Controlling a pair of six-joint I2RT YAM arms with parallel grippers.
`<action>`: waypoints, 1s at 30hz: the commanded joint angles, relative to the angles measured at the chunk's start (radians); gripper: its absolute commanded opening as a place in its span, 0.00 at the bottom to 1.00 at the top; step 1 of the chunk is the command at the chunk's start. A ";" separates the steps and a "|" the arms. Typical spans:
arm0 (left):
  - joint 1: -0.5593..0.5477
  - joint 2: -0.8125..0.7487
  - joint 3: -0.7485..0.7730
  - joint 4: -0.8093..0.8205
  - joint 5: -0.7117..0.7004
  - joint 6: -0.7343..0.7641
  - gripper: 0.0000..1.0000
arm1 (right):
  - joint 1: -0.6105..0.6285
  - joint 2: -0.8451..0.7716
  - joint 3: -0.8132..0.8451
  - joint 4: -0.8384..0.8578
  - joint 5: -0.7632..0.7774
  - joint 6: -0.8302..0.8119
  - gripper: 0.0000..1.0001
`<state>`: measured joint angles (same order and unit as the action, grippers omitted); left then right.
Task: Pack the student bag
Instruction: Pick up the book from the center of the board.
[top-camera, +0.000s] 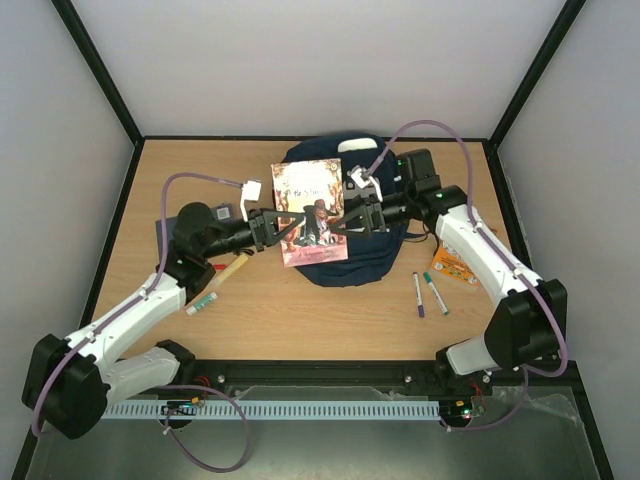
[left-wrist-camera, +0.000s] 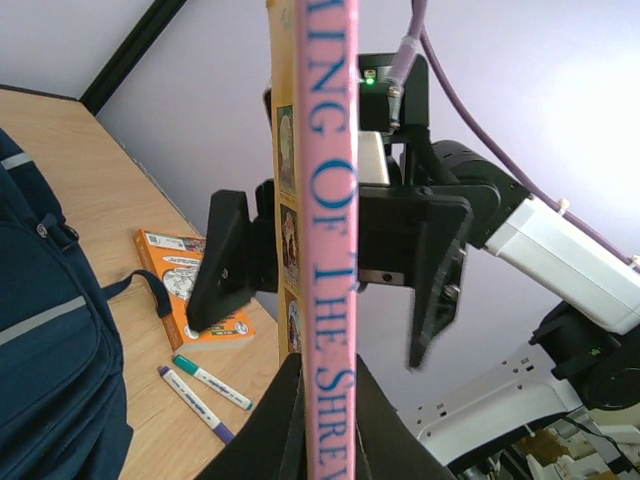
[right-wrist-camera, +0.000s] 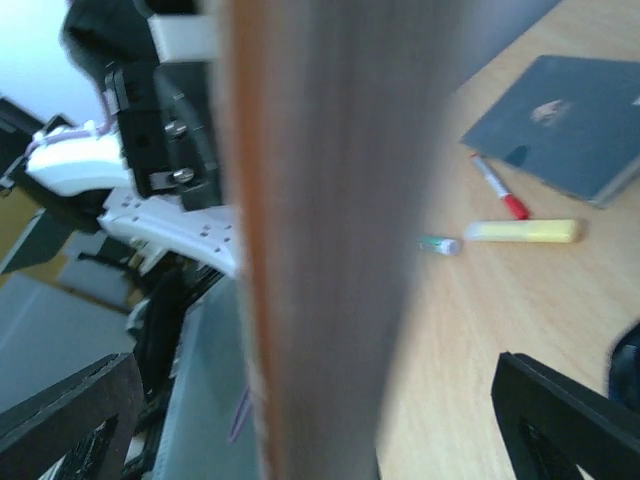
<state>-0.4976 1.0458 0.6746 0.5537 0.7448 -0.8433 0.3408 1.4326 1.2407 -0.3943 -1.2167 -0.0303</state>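
Observation:
The student bag, navy blue, lies at the middle of the table, also in the left wrist view. A book with a pink spine hangs above it. My left gripper is shut on the book's left edge; its dark fingers clamp the spine. My right gripper is open at the book's right edge, one finger on each side of the book and apart from it. In the right wrist view the book's edge fills the gap between those fingers.
An orange book and two markers lie right of the bag. Left of it are a dark-blue notebook, a red pen, a yellow highlighter and a small green-capped stick.

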 joint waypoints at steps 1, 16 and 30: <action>-0.004 0.056 0.053 0.131 0.017 -0.025 0.02 | 0.067 -0.004 0.030 -0.020 -0.141 -0.039 0.94; -0.004 0.092 0.152 -0.151 -0.075 0.177 0.02 | 0.093 -0.056 -0.027 -0.044 -0.128 0.057 0.62; -0.002 0.040 0.137 -0.286 -0.170 0.254 0.02 | 0.086 -0.079 -0.092 0.056 0.016 0.177 0.30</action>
<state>-0.5148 1.1244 0.8043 0.2916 0.6685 -0.6727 0.4400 1.3960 1.1725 -0.3271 -1.2186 0.0742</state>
